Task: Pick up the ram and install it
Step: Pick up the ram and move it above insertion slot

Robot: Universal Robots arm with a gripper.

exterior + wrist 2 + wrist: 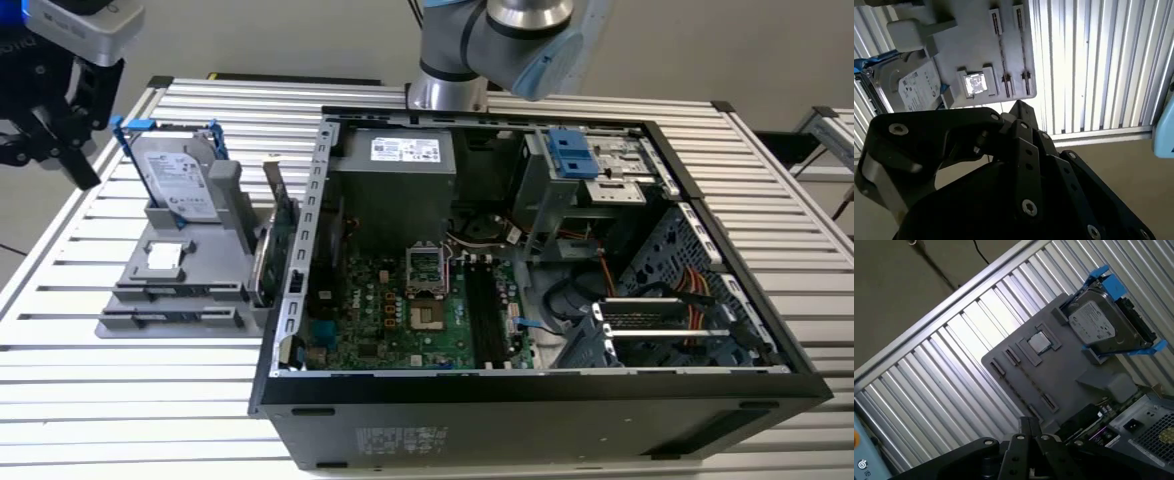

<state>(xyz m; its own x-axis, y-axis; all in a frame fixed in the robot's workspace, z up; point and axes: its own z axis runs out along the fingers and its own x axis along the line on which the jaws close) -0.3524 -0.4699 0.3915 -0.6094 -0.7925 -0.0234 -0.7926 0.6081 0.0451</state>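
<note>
The table (134, 400) is silver and ribbed. At the left of the exterior view, a plain grey holder (174, 290) bears a silver hard drive (180, 175) with blue rails (130, 125). The gripper (54, 140), upper left, is black. The computer case (534, 420) is black and its motherboard (400, 320) green.

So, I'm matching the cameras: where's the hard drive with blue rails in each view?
Exterior view: hard drive propped on the grey holder, exterior view's left.
Second wrist view: hard drive at the grey holder edge.
First wrist view: hard drive at the grey holder edge.
Shared landmark: the grey holder.
</note>
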